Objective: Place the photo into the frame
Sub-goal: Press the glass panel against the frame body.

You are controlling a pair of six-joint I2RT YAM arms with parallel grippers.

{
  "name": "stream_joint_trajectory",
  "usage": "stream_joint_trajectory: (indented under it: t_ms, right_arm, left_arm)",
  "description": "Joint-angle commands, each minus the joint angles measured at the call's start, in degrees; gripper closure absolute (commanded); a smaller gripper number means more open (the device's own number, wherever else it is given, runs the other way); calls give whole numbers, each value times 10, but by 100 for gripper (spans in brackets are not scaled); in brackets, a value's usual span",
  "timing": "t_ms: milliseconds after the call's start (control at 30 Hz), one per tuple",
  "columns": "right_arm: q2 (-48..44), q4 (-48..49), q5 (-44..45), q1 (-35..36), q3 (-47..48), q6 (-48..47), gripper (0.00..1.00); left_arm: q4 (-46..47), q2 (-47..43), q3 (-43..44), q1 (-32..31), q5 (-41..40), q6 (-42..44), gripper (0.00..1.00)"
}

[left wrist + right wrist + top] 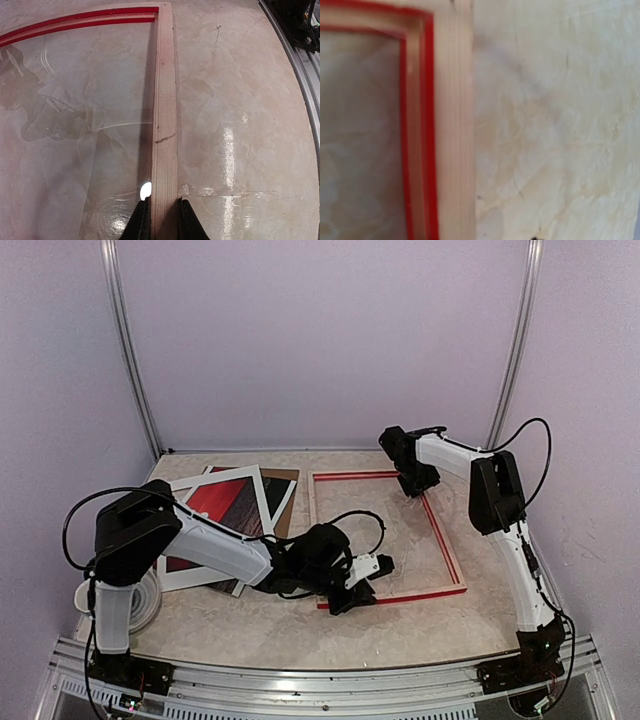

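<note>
Left gripper (164,215) clamps the frame's (165,100) pale, grainy wood rail; right gripper's (416,486) grip, seemingly hidden, unclear.

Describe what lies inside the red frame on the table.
Inside the frame, only a clear pane with the table showing through; the photo lies outside, to the left. The left arm covers the near-left corner from above.

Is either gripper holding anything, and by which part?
The left gripper pinches the frame on its near rail; whether the right gripper holds anything cannot be told.
</note>
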Motion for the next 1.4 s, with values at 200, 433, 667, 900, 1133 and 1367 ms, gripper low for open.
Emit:
stream_joint_trajectory:
  t_ms: [200,433,667,900,1133,1367]
  right_arm:
    - [42,98,63,-59,-5,-11,58]
    - [45,112,61,-58,-7,-10,57]
    - [39,125,59,-59,-19,1,57]
    - [34,140,37,-59,-20,3,58]
    - [-8,128,-8,-58,-33,22,55]
    - [-119,131,-132,-58,-102,45,49]
  left_arm:
    - [-111,-50,-52,-51,79,-18,100]
    - [-111,-74,-78,-64,71,-22,100]
    - [-104,-80,-94,-67,71,-33,100]
    - [-107,-73,-90,-67,50,-32,98]
    - [-91,-55,-83,-47,41,-48,81]
    - [-72,-64,-93,-29,38,-63,68]
